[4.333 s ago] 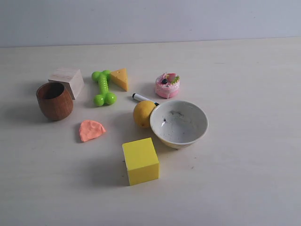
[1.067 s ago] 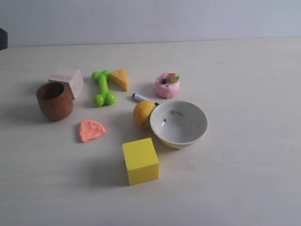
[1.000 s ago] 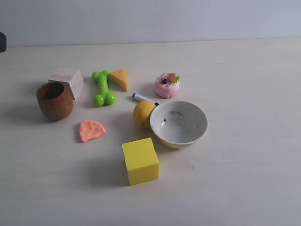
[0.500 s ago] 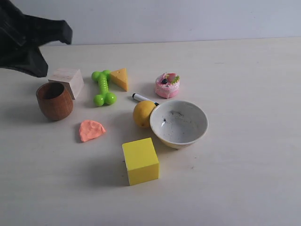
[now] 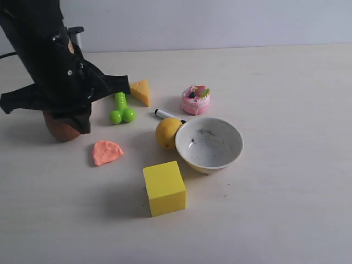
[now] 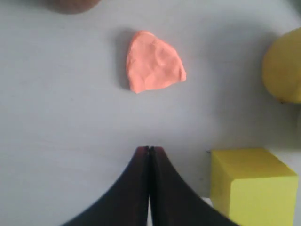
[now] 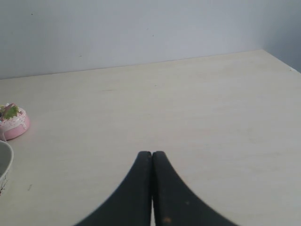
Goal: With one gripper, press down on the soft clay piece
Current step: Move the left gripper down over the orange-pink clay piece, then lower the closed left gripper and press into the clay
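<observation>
The soft clay piece [image 5: 106, 152] is a flat salmon-orange lump on the pale table, left of the yellow cube [image 5: 164, 187]. My left gripper [image 5: 82, 127] hangs above the table just behind and left of the clay, apart from it. In the left wrist view the clay [image 6: 154, 62] lies ahead of the left gripper [image 6: 149, 149], whose black fingers are pressed together with nothing between them. The right gripper [image 7: 151, 153] is also shut and empty over bare table; the exterior view does not show it.
A white bowl [image 5: 220, 159], yellow ball [image 5: 166, 132], black-tipped marker [image 5: 165, 114], pink toy cake [image 5: 196, 99], cheese wedge [image 5: 141, 91] and green bone toy [image 5: 122, 111] stand right of the left arm. The brown wooden cup [image 5: 58, 131] is mostly hidden behind it.
The left arm has swung in from the upper left, down and rightward, and now covers the wooden block and most of the cup. The objects on the table have not moved.
</observation>
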